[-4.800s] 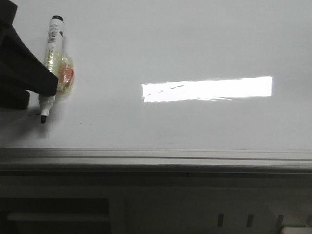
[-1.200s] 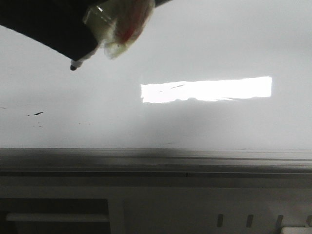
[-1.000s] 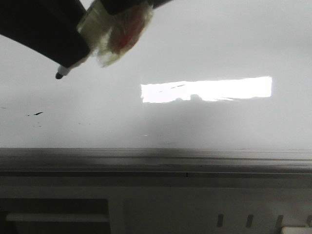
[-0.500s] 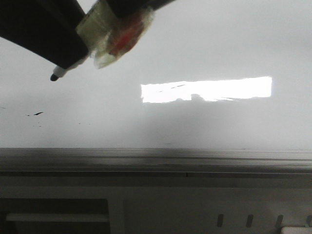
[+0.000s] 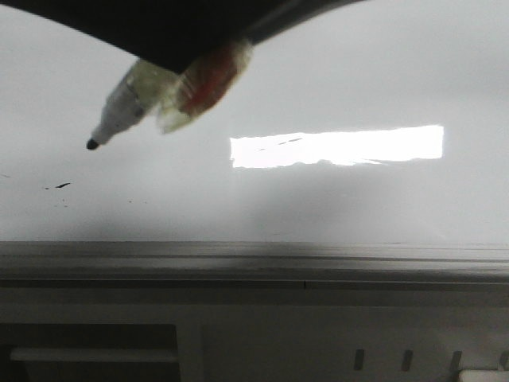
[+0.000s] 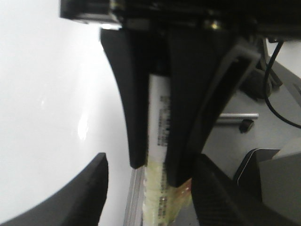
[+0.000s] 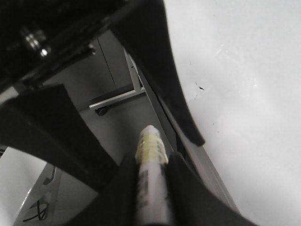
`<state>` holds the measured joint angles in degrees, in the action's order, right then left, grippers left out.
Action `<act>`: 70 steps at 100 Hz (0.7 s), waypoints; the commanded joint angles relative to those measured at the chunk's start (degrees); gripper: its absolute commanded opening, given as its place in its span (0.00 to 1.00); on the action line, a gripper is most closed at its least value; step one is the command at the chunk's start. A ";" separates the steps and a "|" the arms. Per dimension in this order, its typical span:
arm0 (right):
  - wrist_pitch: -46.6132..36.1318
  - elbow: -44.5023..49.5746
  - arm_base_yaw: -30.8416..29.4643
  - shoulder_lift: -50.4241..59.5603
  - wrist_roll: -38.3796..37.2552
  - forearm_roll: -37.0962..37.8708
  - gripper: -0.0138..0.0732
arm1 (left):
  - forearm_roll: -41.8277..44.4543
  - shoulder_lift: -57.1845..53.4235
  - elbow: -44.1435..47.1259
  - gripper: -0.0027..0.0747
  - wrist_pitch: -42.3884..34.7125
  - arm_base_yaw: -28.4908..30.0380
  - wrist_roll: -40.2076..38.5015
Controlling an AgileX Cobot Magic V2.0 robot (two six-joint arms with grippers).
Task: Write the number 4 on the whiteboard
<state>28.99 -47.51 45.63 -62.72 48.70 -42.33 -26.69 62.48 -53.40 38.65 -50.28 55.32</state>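
A white marker [image 5: 119, 111] hangs in the air over the whiteboard [image 5: 342, 72], its black tip [image 5: 92, 144] pointing down-left and off the surface. Yellowish tape with a red patch [image 5: 199, 83] wraps its barrel. My right gripper [image 7: 151, 160] is shut on the marker [image 7: 151, 188]. My left gripper [image 6: 153, 160] stands open, its fingers wide on either side of the marker [image 6: 159, 122] and apart from it. In the front view both grippers merge into one dark mass [image 5: 199, 28] along the top. The number 4 is out of view; the board shows only tiny black specks [image 5: 62, 186].
A grey metal edge rail [image 5: 254, 263] runs along the board's near side. A bright rectangular reflection [image 5: 338, 146] lies on the board at centre right. Past the board's edge, the left wrist view shows floor with a cable [image 6: 277, 94] and a metal bar [image 6: 237, 116].
The dark finger that covered the marker's front end has pulled away, baring more of the barrel. The tip has dropped slightly. 4.8 s ago the marker lay low at the board's left.
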 commanded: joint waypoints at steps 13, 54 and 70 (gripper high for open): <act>-8.96 3.63 0.26 6.39 -0.05 -2.18 0.09 | -5.80 -3.47 0.96 0.51 -11.26 0.38 -3.03; -27.40 18.06 0.26 19.69 -0.05 -2.18 0.09 | -15.38 -28.47 23.34 0.28 -32.72 5.87 -11.53; -32.02 17.39 0.26 17.38 -0.05 -1.79 0.08 | -15.65 -36.38 28.07 0.03 -33.09 7.78 -11.53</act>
<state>3.68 -27.96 45.84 -43.91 48.57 -43.63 -40.83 29.31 -25.36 9.82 -43.34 44.50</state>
